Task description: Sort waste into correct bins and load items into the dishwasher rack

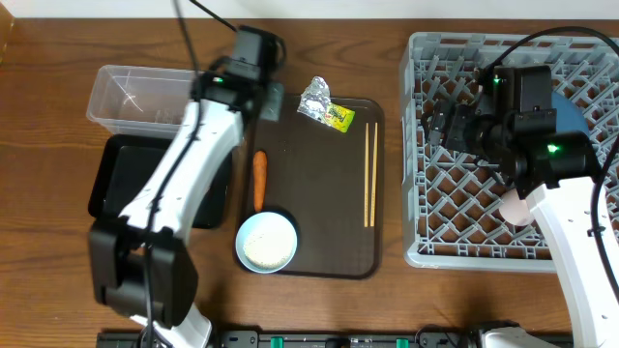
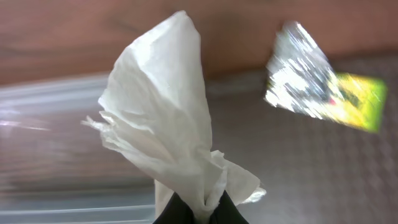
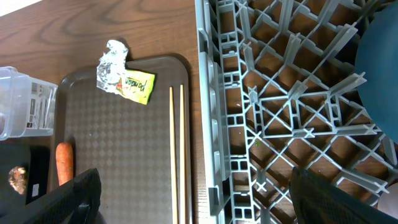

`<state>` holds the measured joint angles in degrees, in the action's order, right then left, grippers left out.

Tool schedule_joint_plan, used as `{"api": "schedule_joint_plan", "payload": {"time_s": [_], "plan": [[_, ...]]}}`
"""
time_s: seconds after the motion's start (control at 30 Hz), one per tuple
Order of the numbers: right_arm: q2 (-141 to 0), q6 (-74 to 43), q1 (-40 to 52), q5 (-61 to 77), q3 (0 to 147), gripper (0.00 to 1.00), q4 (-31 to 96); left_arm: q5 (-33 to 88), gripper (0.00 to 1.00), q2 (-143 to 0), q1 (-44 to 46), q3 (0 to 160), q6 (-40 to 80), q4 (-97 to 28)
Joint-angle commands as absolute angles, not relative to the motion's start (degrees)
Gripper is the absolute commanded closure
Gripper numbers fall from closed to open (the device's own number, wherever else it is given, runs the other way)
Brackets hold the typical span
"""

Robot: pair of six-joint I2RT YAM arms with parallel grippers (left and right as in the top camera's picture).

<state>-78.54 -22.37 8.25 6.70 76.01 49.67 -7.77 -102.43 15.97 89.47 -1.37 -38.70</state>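
Where the dark brown serving tray (image 1: 319,193) has its far left corner, the left gripper (image 2: 200,214) hangs with its fingers pressed together on the lower end of the crumpled white tissue (image 2: 165,118), which stands up out of the pinch, clear of the surface. On the tray's far edge, near the middle, the crumpled silver foil ball (image 1: 314,97) lies touching the small yellow-green wrapper (image 1: 338,118). The small orange carrot (image 1: 259,179) lies lengthwise on the tray's left part, and at the near left corner sits the small light blue cup (image 1: 266,242) with white rice grains (image 1: 266,246) in it. The pair of wooden chopsticks (image 1: 369,174) lies side by side along the tray's right edge. Left of the tray, the clear plastic tub (image 1: 126,92) sits toward the far side and the black tray (image 1: 111,174) toward the near side, with the brown food lump (image 3: 17,177) in it. Just right of the serving tray stands the dishwasher rack (image 1: 426,145), holding the large blue plate (image 3: 379,68). The right gripper (image 3: 205,199) hovers over the rack's tray-side wall, its fingers spread wide and holding nothing.
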Motion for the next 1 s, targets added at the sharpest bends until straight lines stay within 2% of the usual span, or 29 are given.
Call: {"api": "schedule_joint_plan", "payload": {"time_s": [0.0, 0.17, 0.2, 0.23, 0.37, 0.5, 0.67, 0.8, 0.97], "plan": [[-78.65, -22.68, 7.94, 7.11, 76.07, 0.11, 49.54, -13.54, 0.94, -104.64, 11.18, 89.32, -2.70, -37.85], [-78.65, -22.68, 7.94, 7.11, 76.07, 0.12, 49.54, -10.35, 0.93, -105.80, 5.78, 89.32, -2.52, -35.35], [-78.65, -22.68, 7.94, 7.11, 76.07, 0.12, 49.54, -8.62, 0.85, -105.80, 5.21, 89.32, -2.52, -35.24], [-78.65, -22.68, 7.94, 7.11, 76.07, 0.11, 49.54, -6.70, 0.66, -105.78, 4.75, 89.32, -2.55, -35.29], [-78.65, -22.68, 7.94, 7.11, 76.07, 0.12, 49.60, -3.40, 0.40, -105.16, 4.86, 89.34, -2.52, -35.97], [-78.65, -22.68, 7.94, 7.11, 76.07, 0.12, 49.76, -2.11, 0.37, -104.51, 6.55, 89.34, -2.52, -35.03], [-78.65, -22.68, 7.94, 7.09, 76.07, 0.12, 49.78, 9.08, 0.37, -104.99, 10.74, 89.32, -2.57, -32.62], [-78.65, -22.68, 7.94, 7.09, 76.07, 0.12, 49.80, 9.54, 0.36, -107.70, 15.22, 89.14, -6.09, -27.09], [-78.65, -22.68, 7.94, 7.11, 76.07, 0.12, 50.46, 9.43, 0.30, -115.35, 18.70, 89.12, -7.73, -19.22]]}}
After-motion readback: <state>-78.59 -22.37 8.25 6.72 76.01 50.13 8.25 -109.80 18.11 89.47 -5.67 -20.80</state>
